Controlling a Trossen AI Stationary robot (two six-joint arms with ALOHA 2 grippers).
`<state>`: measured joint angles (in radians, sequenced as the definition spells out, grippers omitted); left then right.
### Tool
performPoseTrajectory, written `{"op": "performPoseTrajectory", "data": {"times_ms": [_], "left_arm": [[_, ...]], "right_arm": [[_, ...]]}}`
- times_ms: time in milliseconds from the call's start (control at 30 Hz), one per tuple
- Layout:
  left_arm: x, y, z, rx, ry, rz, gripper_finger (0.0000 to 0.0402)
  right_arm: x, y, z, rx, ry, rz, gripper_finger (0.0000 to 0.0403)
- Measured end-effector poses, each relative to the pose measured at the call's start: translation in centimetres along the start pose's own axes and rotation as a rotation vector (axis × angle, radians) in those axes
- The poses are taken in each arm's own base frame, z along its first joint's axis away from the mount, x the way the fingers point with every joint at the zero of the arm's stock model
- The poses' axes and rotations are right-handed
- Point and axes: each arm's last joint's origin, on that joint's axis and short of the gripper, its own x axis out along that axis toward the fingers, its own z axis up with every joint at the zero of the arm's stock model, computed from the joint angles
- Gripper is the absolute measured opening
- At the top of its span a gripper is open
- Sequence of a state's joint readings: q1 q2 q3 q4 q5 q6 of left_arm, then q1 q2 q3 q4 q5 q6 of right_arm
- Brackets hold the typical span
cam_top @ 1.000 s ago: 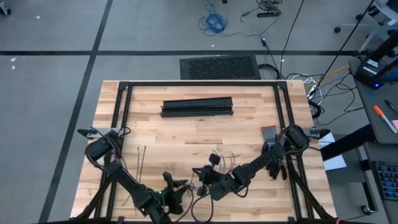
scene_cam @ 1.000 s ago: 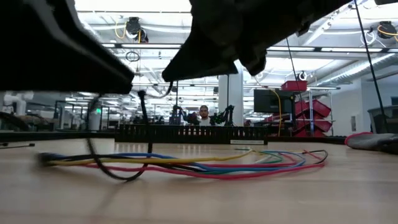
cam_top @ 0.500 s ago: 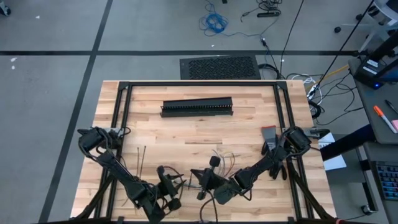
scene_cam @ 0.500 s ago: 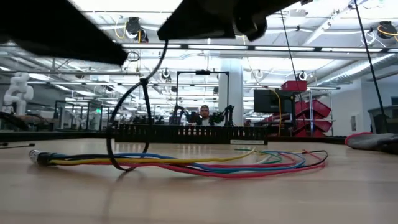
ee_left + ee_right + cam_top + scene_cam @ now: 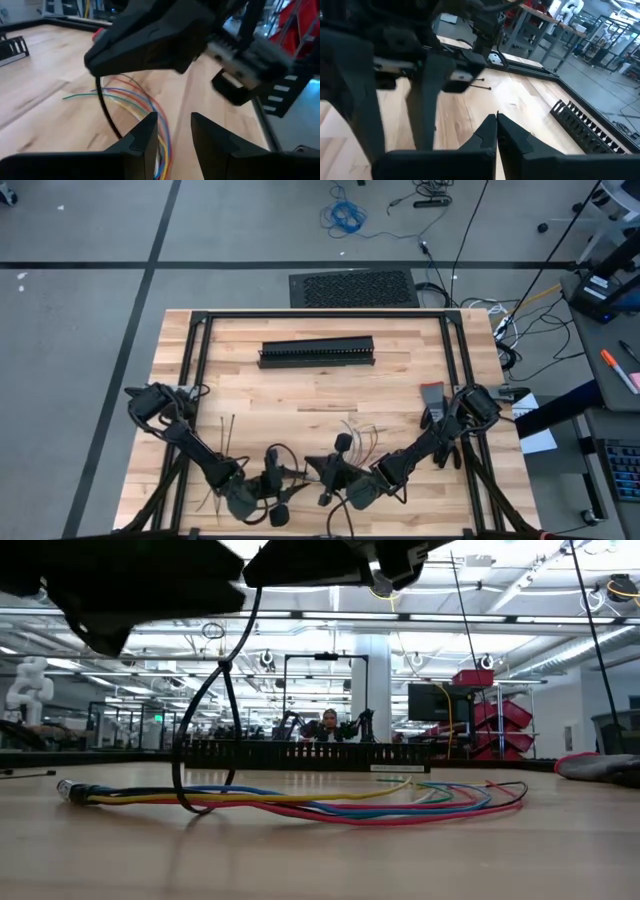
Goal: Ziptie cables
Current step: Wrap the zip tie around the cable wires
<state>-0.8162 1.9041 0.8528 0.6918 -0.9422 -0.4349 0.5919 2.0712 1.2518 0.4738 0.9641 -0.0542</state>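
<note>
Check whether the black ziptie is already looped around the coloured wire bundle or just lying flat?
Looped, not flat: the black ziptie arcs up from the table to the right gripper. Whether it encircles the coloured wires cannot be told.

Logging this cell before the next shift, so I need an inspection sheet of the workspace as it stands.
Surface: wooden table, black frame rails along its edges.
Job's things: cables lie on the table near its front edge; zipties lie near the left arm.
Clutter: black slotted duct at the far side.
Grippers: left gripper open, above the cables; right gripper shut, close beside it; a thin dark looped strip hangs between them.
Cables: gathered in a bundle at one end.
Surroundings: floor vent, blue cord on floor, a person far behind.
</note>
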Motion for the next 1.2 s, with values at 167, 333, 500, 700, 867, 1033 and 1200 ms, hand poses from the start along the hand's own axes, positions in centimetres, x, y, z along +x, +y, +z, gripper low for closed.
{"op": "performPoseTrajectory", "data": {"times_ms": [167, 333, 500, 700, 867, 1033, 1200], "left_arm": [[0.7, 0.7, -0.4, 0.043, 0.030, 0.040, 0.0116], [0.5, 0.6, -0.2, 0.097, 0.021, 0.044, 0.0116], [-1.5, -0.2, 0.8, 0.182, -0.046, 0.115, 0.0116], [-2.0, -0.1, 1.3, 0.192, -0.047, 0.142, 0.0116], [-0.8, 0.8, 0.0, 0.201, 0.011, 0.158, 0.0116], [-0.2, 1.1, 0.0, 0.170, 0.029, 0.138, 0.0116], [-0.2, 1.0, -0.1, 0.161, 0.040, 0.112, 0.0116]], "right_arm": [[-0.5, 0.3, 0.3, -0.018, -0.024, 0.013, 0.0000], [-1.4, 1.0, 0.4, -0.049, -0.035, 0.029, 0.0000], [-2.0, 1.4, 0.4, -0.053, -0.039, 0.040, 0.0000], [-2.1, 1.5, 0.5, -0.044, -0.047, 0.053, 0.0000], [-1.3, 1.2, 0.8, -0.010, -0.070, 0.135, 0.0000], [-1.1, 1.0, 0.8, -0.016, -0.067, 0.135, 0.0000], [-1.1, 1.0, 0.8, -0.026, -0.071, 0.131, 0.0000]]}}
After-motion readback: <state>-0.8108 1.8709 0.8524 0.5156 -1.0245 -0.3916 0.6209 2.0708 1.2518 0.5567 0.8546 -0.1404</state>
